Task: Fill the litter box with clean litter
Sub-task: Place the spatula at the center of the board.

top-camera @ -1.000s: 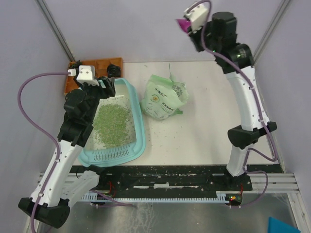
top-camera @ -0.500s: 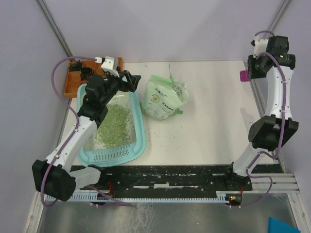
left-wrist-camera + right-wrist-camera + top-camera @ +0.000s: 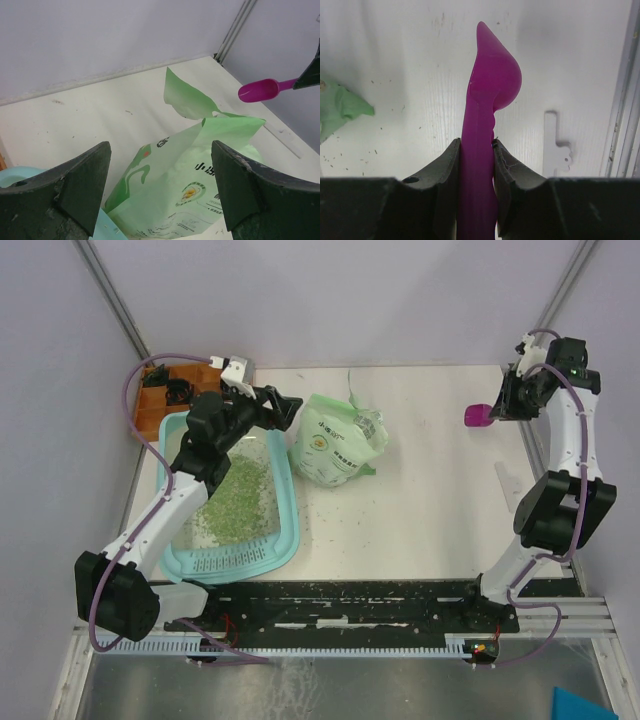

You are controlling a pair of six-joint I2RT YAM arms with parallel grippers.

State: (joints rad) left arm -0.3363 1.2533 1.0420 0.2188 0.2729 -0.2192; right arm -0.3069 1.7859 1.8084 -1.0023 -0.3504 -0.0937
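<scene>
Orange compartment tray: the small orange plastic tray (image 3: 148, 405) sits at the far left corner of the table (image 3: 430, 500), just behind the litter box (its dark contents are too small to make out).

Litter box: the large light-teal plastic litter box (image 3: 235, 560) lies on the left side of the table. Its perforated grate strip is at the near short end. A bit of its rim shows at the bottom left of the left wrist view (image 3: 10, 175).

Clean litter: the small loose green granules of clean litter (image 3: 232, 502) lie inside the litter box, in a patch over the middle of its floor. The far end of the floor shows bare.

Left arm: the left arm (image 3: 165, 505) reaches from the near left across the litter box.

Left jaws: they stand wide apart with nothing between them, above the box's far right corner, facing the bag.

Bag: the pale green printed bag (image 3: 338, 440) lies on the table just right of the litter box. Its torn top flaps stand open (image 3: 190, 180).

Stray granules: a few dark specks (image 3: 330, 510) are scattered on the table near the bag and the box.

Scoop: the magenta plastic scoop (image 3: 477, 415) is at the far right, well apart from the litter box, with its bowl pointing left (image 3: 260, 90). It is held clear of the table.

Right jaws: they are clamped on the scoop's handle (image 3: 487, 100) (seen edge-on from the wrist), at the end of the right arm (image 3: 565, 440).
</scene>
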